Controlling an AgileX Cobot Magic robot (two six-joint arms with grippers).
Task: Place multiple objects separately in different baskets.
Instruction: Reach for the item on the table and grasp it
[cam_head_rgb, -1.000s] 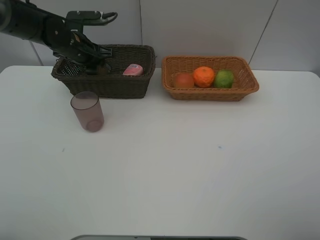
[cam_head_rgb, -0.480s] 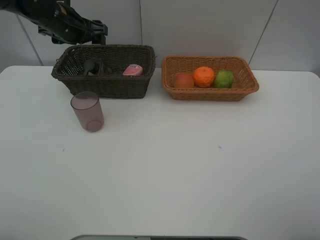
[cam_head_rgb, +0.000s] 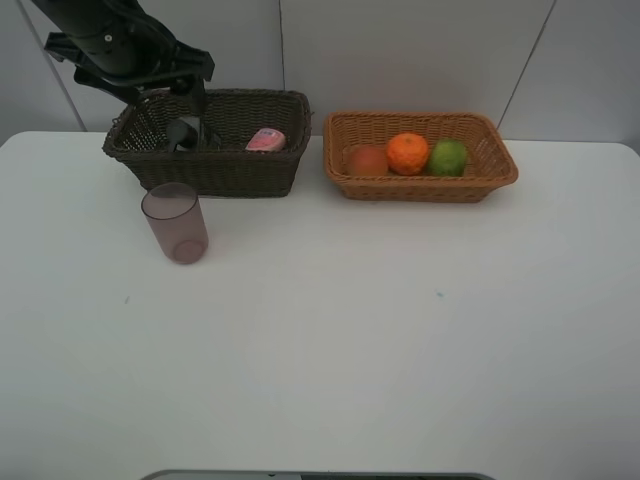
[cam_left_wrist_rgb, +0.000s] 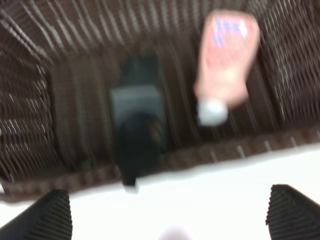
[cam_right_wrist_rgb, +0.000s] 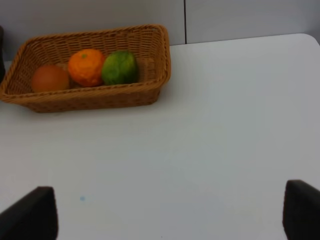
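Two baskets before us on white table (cam_head_rgb: 330, 340). Dark brown basket (cam_head_rgb: 215, 170) holds pump bottle (cam_left_wrist_rgb: 136, 125) and pink squeeze bottle (cam_left_wrist_rgb: 225, 60), lying apart. Our left gripper (cam_left_wrist_rgb: 167, 215) hangs above it, jaws spread wide, empty. Light tan basket (cam_head_rgb: 420, 188) holds red-orange fruit (cam_head_rgb: 368, 160), orange (cam_head_rgb: 408, 153), lime (cam_head_rgb: 448, 157) in row. Mauve cup (cam_head_rgb: 175, 222) stands upright on table, just before dark basket. Our right gripper (cam_right_wrist_rgb: 170, 210) wide apart, empty, over bare table.

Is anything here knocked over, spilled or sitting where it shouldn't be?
Nothing looks spilled or broken. The one leftover is the mauve cup, standing upright on the table in front of the dark basket rather than in it. The pink bottle and dark pump bottle lie inside on their sides.
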